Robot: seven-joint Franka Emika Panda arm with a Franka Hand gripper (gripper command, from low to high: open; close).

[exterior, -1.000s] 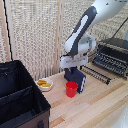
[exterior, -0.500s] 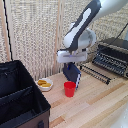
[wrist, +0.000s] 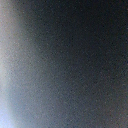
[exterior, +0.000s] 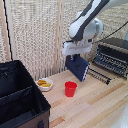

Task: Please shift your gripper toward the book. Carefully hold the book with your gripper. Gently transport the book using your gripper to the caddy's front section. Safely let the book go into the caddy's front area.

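The dark navy book (exterior: 77,67) hangs tilted in the air above the wooden table, its top edge gripped by my white gripper (exterior: 76,53), which is shut on it. It hangs just above and behind the red cup (exterior: 70,88). The black caddy (exterior: 20,100) stands at the exterior view's left, open-topped, with a divider across it. It lies well to the left of the book and lower. In the wrist view a dark blurred surface, most likely the book (wrist: 75,60), fills the picture; nothing else can be made out there.
A small white bowl with yellow food (exterior: 44,84) sits between the caddy and the red cup. A black-and-silver toaster oven (exterior: 111,56) with a rack in front stands at the exterior view's right. A bamboo blind forms the back wall.
The gripper has lifted the book upward off the table and carried it slightly toward the exterior view's right; the red cup now shows fully below it.
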